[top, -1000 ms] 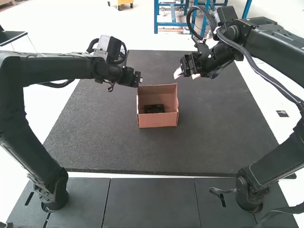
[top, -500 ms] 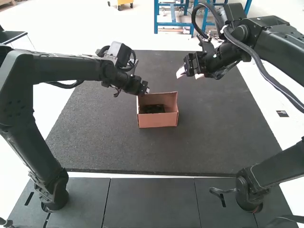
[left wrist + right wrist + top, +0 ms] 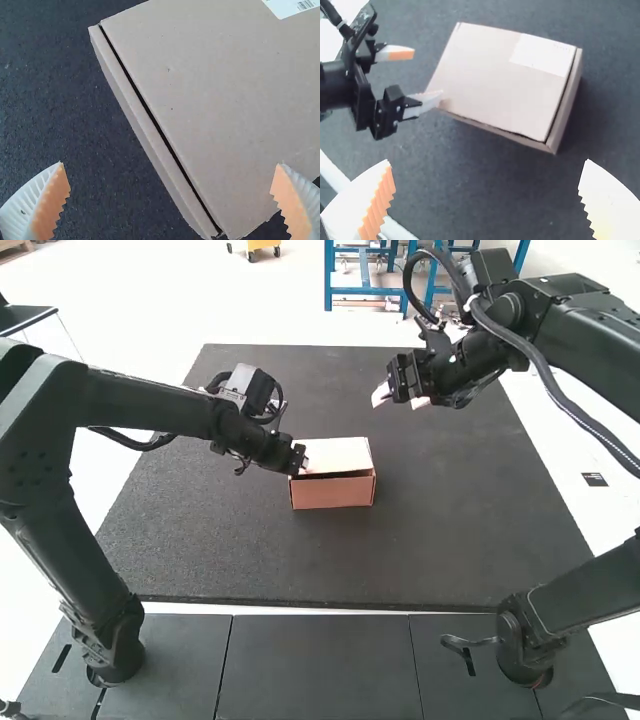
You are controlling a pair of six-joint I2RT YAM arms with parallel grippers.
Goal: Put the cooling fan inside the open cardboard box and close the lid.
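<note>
The left gripper (image 3: 299, 459), spread open, is set against the top edge of the brown cardboard box (image 3: 335, 480), seen shut at the middle of the black mat (image 3: 450, 510); the right gripper (image 3: 380, 394) is held agape, well apart.

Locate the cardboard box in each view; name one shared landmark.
High view: cardboard box, lid down, centre of black mat.
Left wrist view: box lid close up, one long edge showing.
Right wrist view: whole box, lid down.
Landmark: left gripper at the box's edge.
</note>
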